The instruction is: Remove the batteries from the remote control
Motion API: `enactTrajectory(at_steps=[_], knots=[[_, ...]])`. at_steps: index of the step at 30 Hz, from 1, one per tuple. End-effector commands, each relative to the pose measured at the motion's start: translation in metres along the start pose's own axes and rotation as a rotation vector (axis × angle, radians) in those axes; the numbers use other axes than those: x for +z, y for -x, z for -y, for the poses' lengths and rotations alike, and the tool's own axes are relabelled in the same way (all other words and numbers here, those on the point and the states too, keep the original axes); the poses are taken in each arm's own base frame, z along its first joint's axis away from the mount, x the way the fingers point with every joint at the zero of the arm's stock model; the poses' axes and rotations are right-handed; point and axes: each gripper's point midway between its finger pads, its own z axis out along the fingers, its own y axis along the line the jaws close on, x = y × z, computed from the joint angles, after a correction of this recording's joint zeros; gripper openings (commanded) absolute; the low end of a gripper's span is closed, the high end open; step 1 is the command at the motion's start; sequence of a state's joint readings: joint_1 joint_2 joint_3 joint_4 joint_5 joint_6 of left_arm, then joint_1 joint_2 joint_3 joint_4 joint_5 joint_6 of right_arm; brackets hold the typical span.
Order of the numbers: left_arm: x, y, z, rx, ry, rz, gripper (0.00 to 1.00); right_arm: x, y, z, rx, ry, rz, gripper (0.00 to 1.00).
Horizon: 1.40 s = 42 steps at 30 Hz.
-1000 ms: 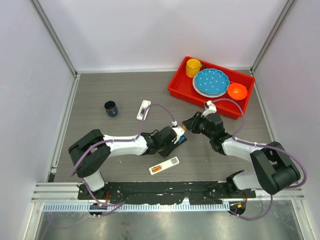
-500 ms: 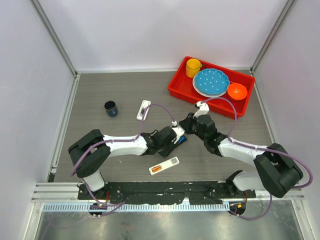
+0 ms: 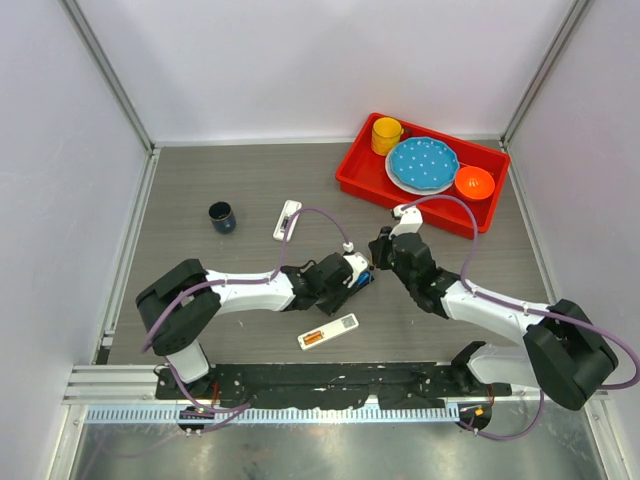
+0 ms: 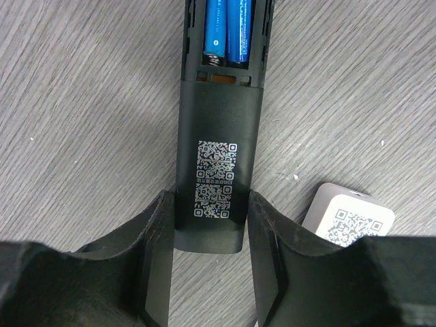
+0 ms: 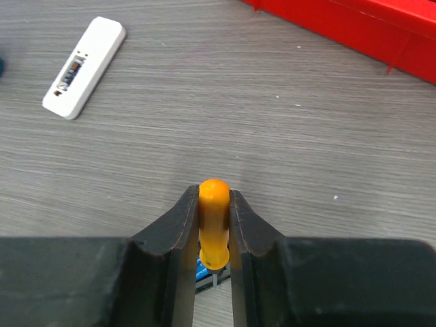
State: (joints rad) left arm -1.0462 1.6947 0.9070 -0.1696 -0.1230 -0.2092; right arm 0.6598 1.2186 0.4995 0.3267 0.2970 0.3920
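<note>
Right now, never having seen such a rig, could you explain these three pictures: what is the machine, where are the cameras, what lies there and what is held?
Two robot arms are bolted at the near edge of a table. One picture looks down from above; the other two come from a camera on each wrist. The left arm has its jaws shut on a black remote, its back open, two blue batteries inside. The right arm has its jaws shut on an orange-handled screwdriver. On the table lie two white remotes, a dark cup and a red tray of dishes.
</note>
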Motion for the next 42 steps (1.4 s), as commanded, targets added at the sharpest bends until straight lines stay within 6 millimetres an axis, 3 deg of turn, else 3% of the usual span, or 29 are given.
enactTrajectory(at_steps=[1, 18, 29, 42], knots=[[0.009, -0.066, 0.010, 0.017, -0.036, -0.201, 0.00, -0.002, 0.029, 0.004, -0.034, -0.051, 0.073, 0.01], [0.010, -0.067, 0.010, 0.017, -0.036, -0.201, 0.00, -0.007, 0.059, -0.001, 0.122, -0.031, 0.186, 0.01], [0.009, -0.067, 0.010, 0.017, -0.036, -0.200, 0.00, 0.008, 0.048, 0.007, 0.099, -0.075, 0.163, 0.01], [0.008, -0.066, 0.010, 0.018, -0.039, -0.196, 0.00, 0.014, 0.041, -0.007, 0.149, -0.002, 0.143, 0.01]])
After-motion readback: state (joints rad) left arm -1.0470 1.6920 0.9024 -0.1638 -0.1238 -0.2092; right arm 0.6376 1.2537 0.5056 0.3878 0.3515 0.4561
